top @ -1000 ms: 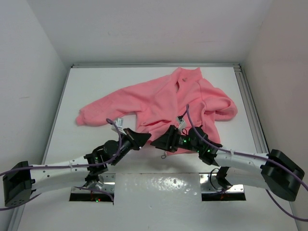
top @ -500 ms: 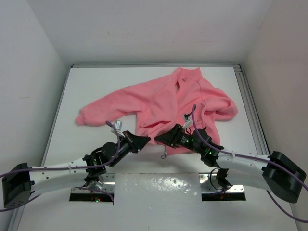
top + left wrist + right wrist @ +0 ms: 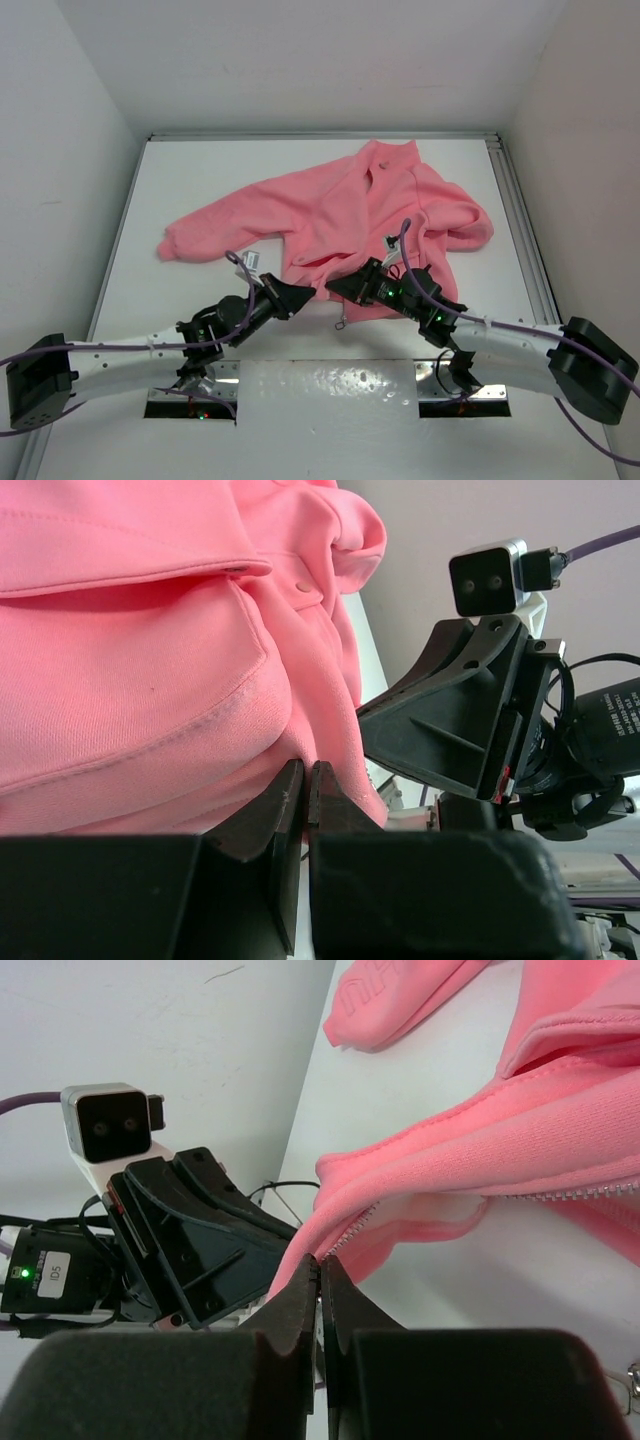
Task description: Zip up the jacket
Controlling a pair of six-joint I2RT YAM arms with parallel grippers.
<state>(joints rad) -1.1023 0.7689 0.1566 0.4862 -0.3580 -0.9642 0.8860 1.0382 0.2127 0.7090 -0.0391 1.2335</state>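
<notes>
I count one soft salmon-pink fleece jacket (image 3: 350,210), spread on the white tabletop (image 3: 200,170) with its collar (image 3: 392,152) toward the far side. One sleeve (image 3: 215,225) is stretched out to the left and the other sleeve (image 3: 465,225) is bunched at the right. My two pairs of jaws meet at its near hem. My left jaws are almost closed on the hem's fleece edge. My right jaws, just beside them, are closed tighter, nipping the corner where the single row of metal zipper teeth (image 3: 580,1193) runs out.
</notes>
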